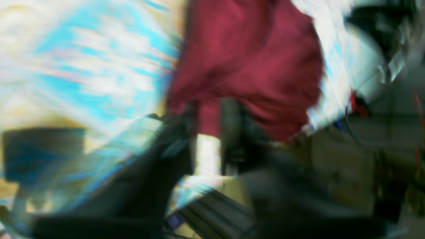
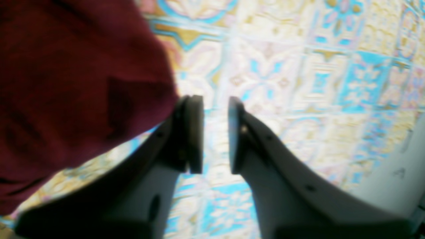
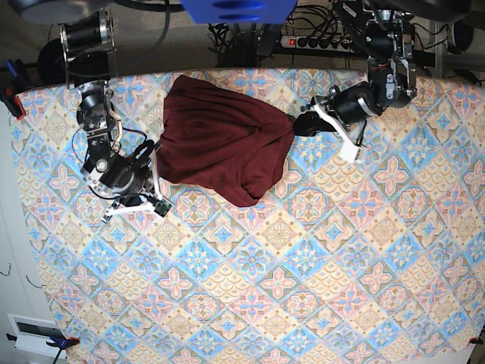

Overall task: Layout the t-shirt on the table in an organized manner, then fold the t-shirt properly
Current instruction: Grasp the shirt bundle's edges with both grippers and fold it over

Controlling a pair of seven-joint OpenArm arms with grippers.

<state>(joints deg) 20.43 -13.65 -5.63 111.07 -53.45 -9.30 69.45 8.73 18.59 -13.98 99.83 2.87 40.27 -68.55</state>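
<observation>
The dark maroon t-shirt (image 3: pixel 220 140) lies bunched in a rough heap on the far middle of the patterned table (image 3: pixel 303 288). My left gripper (image 3: pixel 297 123) is at the shirt's right edge. In the blurred left wrist view a strip of the t-shirt (image 1: pixel 252 56) runs down between the dark fingers of the left gripper (image 1: pixel 208 114), which stand a little apart. My right gripper (image 3: pixel 151 158) sits at the shirt's left edge. In the right wrist view the right gripper (image 2: pixel 215 132) shows a narrow gap with only table (image 2: pixel 298 66) in it, and the t-shirt (image 2: pixel 73 83) lies just left of its fingers.
Cables and a power strip (image 3: pixel 318 42) run behind the table's far edge. The arm bases (image 3: pixel 87 34) stand at the far left and far right corners. A small grey device (image 3: pixel 34 330) sits off the table's near left corner.
</observation>
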